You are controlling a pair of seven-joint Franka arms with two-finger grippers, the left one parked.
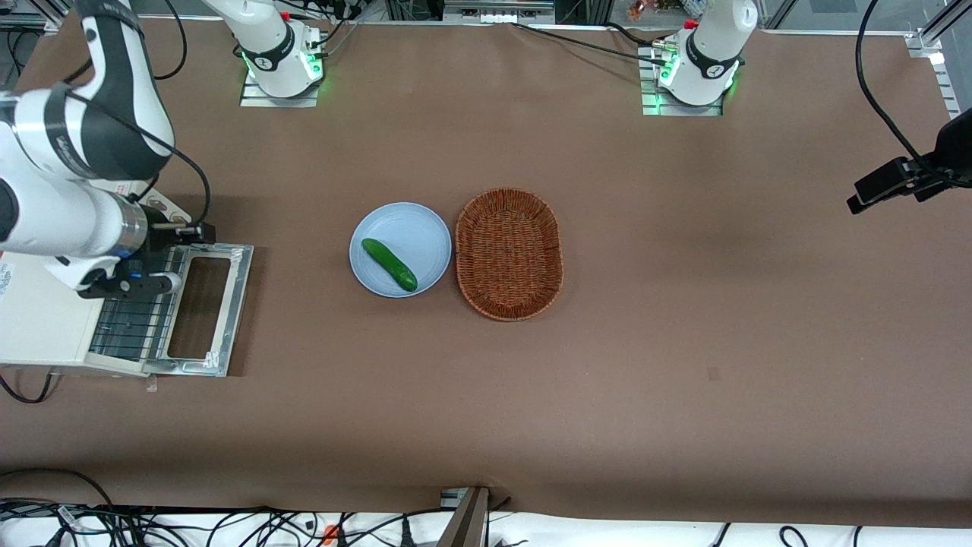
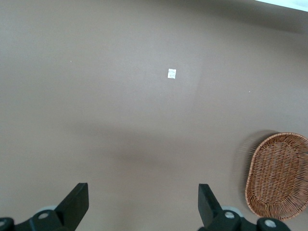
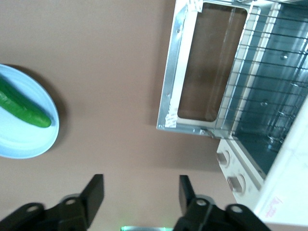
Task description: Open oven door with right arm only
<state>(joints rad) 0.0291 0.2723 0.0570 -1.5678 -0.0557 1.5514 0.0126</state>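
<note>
The oven door [image 1: 203,308] lies folded fully down, flat on the brown table [image 1: 683,304] in front of the cream-white toaster oven [image 1: 38,319], which sits at the working arm's end of the table. Its glass window shows the tabletop through it, and the wire rack [image 1: 129,319] inside the open cavity is exposed.

The gripper [image 3: 139,192] hangs above the table with its two black fingers [image 3: 94,192] spread apart and nothing between them; the wrist view shows bare brown surface in the gap. Seen from the front, the right arm [image 1: 83,175] reaches over the oven, its wrist housing above the oven's edge farthest from the camera, at about 11 o'clock from the door.

The oven's two knobs [image 3: 231,171] show in the wrist view just beside the door's hinge corner.

At about 3 o'clock from the door in the front view, well apart from it, sits a light blue plate [image 1: 425,228] with a green cucumber [image 1: 389,264] lying on it. A woven wicker basket [image 1: 509,254] stands just beside the plate, toward the parked arm's end.
</note>
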